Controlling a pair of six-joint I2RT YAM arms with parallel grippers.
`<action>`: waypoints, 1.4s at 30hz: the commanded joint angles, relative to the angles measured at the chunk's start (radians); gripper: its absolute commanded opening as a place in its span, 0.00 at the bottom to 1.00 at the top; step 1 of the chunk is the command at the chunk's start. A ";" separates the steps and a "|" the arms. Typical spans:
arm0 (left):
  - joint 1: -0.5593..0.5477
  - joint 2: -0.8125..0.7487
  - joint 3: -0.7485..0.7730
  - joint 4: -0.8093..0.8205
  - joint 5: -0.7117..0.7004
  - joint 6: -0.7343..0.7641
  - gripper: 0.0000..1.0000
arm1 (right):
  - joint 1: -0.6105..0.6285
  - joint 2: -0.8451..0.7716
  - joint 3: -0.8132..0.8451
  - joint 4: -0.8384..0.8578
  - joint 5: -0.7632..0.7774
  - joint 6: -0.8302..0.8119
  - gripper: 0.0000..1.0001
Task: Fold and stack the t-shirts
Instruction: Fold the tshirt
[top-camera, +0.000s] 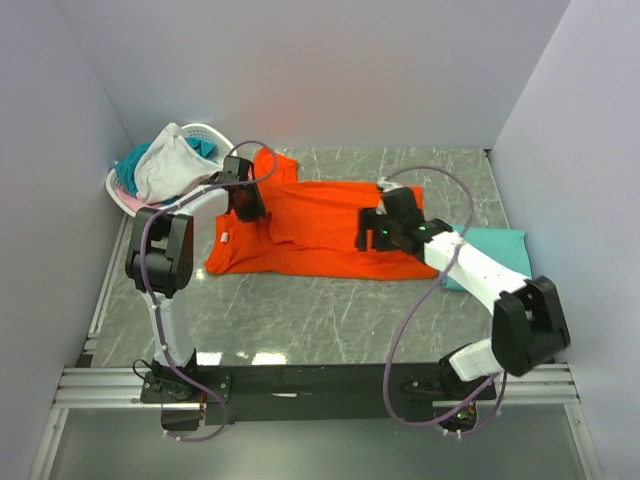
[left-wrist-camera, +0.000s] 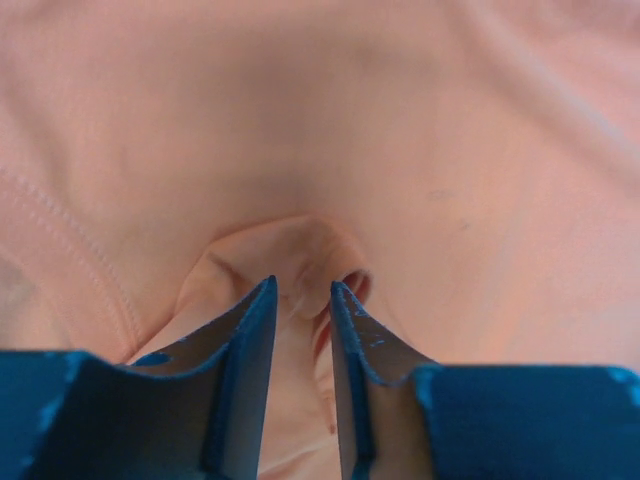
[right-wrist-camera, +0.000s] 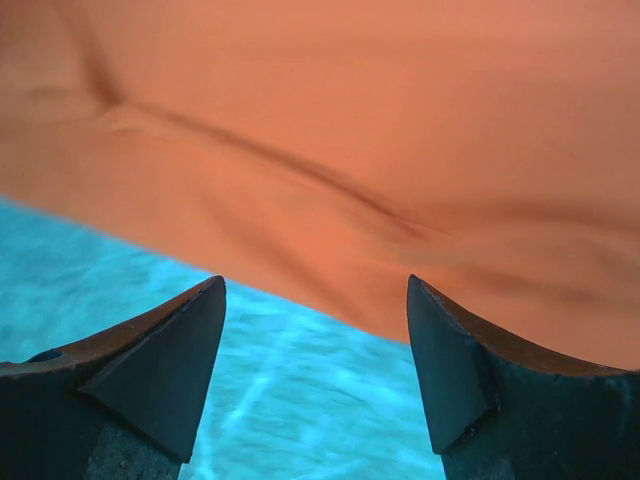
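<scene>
Orange t-shirt (top-camera: 320, 235): spread across the middle of the table (top-camera: 300, 315), long side running left to right, wrinkled; one sleeve reaches toward the far-left corner, near the basket.
Left gripper (left-wrist-camera: 302, 284): fingers nearly together, closing on a raised fold of the orange t-shirt at its far-left part.
Right gripper (right-wrist-camera: 313, 282): fingers spread wide with nothing between them; it sits over the right part of the orange t-shirt, at a hem edge.
Teal t-shirt (top-camera: 500, 250): folded flat at the right side of the table, just beside the right end of the orange t-shirt.
Basket (top-camera: 208, 130): white, perforated, in the far-left corner, just beyond the left gripper.
Basket contents: white garment (top-camera: 170, 165) heaped on top; teal garment (top-camera: 130, 160) showing at the left under it; a pink edge at the near rim.
In the way: the left arm passes the near side of the basket; the right arm lies across part of the teal t-shirt; purple cables (top-camera: 398, 340) loop over both arms.
Hidden or unclear: the garments in the basket are bunched, so their shapes cannot be read. The left wrist view washes the cloth to pale peach. In the right wrist view a blue-green streaked surface shows below the hem; whether it is table or cloth cannot be told.
</scene>
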 joint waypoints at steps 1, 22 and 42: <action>0.001 0.035 0.068 0.018 0.030 0.025 0.33 | 0.107 0.126 0.157 0.108 -0.062 -0.071 0.80; 0.004 0.118 0.143 -0.003 0.047 0.047 0.00 | 0.335 0.815 0.852 0.052 -0.108 -0.150 0.67; 0.015 0.043 0.025 0.124 0.049 0.030 0.00 | 0.333 0.718 0.627 0.177 -0.054 -0.082 0.51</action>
